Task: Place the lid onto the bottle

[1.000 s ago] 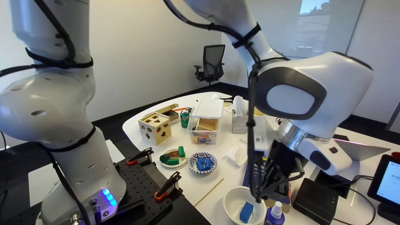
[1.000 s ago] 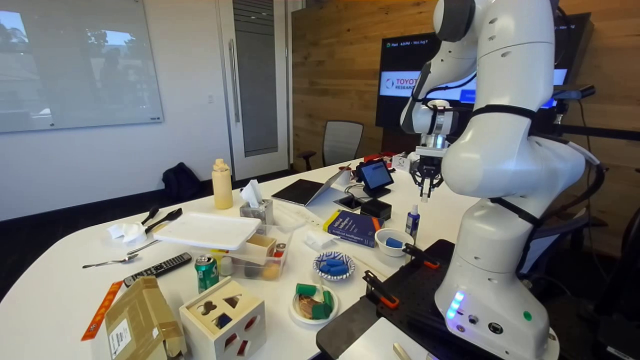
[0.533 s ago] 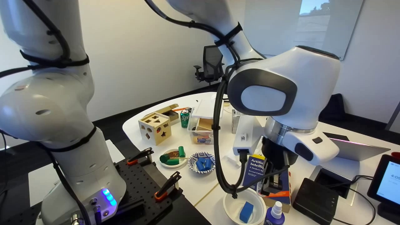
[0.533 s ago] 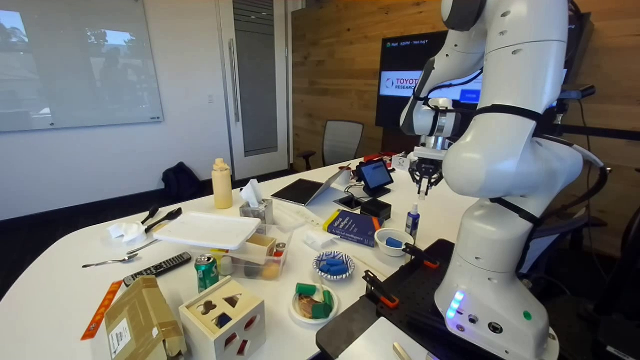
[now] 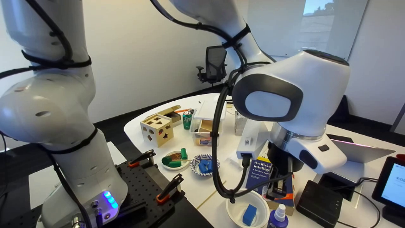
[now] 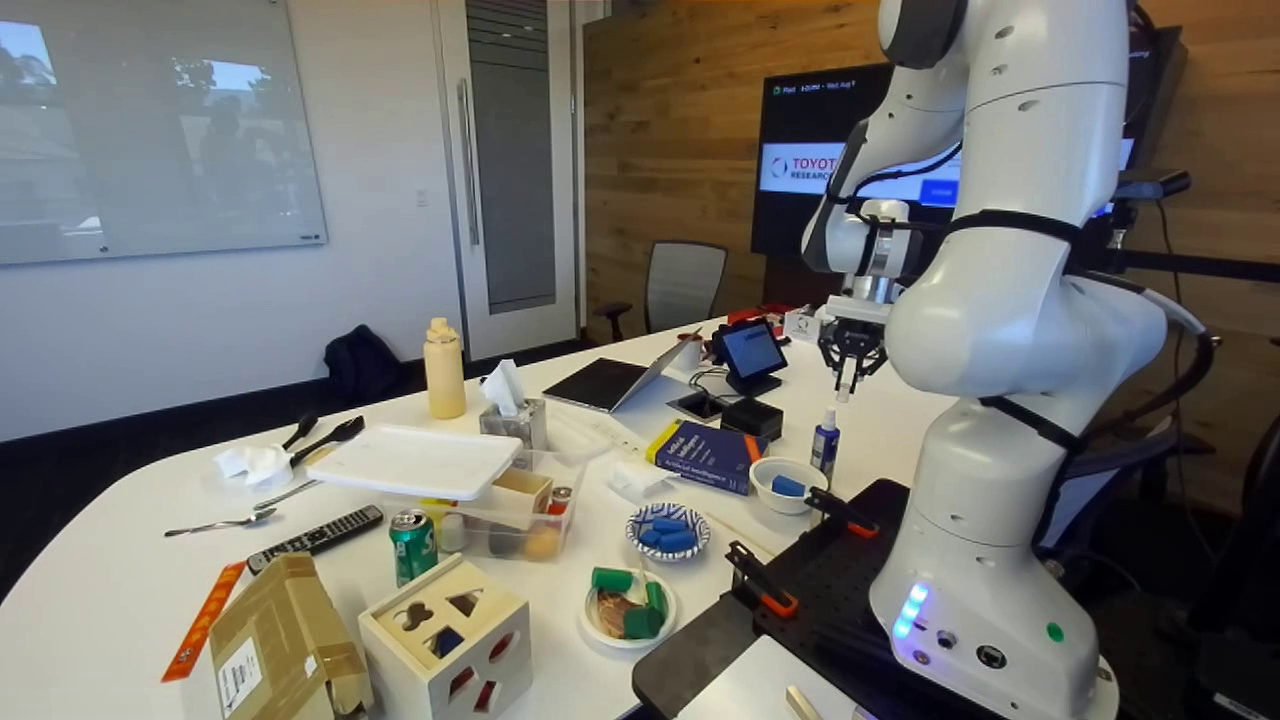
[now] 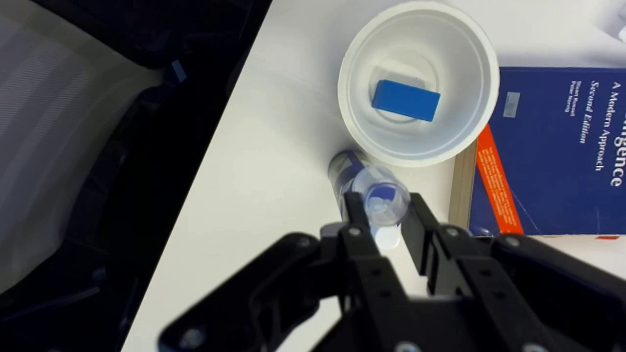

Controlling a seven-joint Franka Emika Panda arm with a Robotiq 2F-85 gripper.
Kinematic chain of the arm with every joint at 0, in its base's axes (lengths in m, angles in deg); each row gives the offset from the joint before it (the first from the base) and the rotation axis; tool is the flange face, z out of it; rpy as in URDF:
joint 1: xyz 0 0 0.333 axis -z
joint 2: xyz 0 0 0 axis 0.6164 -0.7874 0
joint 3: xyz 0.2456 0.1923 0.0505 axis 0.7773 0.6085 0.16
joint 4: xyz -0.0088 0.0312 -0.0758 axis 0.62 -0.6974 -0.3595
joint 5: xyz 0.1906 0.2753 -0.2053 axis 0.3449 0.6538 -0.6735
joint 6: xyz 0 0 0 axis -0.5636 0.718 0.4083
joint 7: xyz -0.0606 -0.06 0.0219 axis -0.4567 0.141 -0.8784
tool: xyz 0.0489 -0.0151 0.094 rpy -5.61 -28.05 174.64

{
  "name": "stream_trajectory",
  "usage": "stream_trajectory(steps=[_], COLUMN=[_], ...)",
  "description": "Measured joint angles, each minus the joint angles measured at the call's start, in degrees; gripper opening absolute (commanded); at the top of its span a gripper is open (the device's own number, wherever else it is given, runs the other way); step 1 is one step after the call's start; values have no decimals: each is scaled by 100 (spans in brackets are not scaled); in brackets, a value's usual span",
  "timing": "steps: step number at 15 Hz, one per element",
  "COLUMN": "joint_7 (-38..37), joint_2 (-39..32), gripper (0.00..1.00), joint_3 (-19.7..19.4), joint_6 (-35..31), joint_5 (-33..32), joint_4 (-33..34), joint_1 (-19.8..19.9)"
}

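The hand (image 7: 385,205) pinches the see-through lid (image 7: 380,191) between its two fingers (image 7: 356,210). The bottle (image 6: 825,447) stands up straight on the white worktop (image 7: 244,176), just beside a bowl (image 7: 462,73) with a blue block (image 7: 406,100) in it. The lid is not on yet.

What counts now is how the lid sits over the bottle. The bottle is below the hand, with its white tip (image 7: 388,238) pointing up. In an exterior view the lid hangs a little above the tip and looks a bit to one side of it. In the wrist view the tip shows past the lid, toward the hand, so they may not be quite in line. That view is slanted, so I can't be sure.

The lid and the bottle both seem to have their long way going up and down, so I guess no big turn is needed. Next, the hand should likely slide over a tiny bit and then go straight down. If it comes down crooked, the lid could bump the tip and push the bottle over.
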Motion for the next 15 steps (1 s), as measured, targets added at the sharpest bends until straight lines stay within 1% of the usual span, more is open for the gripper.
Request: stream_trajectory(steps=[15], joint_7=[5], joint_2=[-635], gripper=[6], joint_3=[47], joint_6=[0], joint_5=[667], joint_4=[589], joint_1=[151])
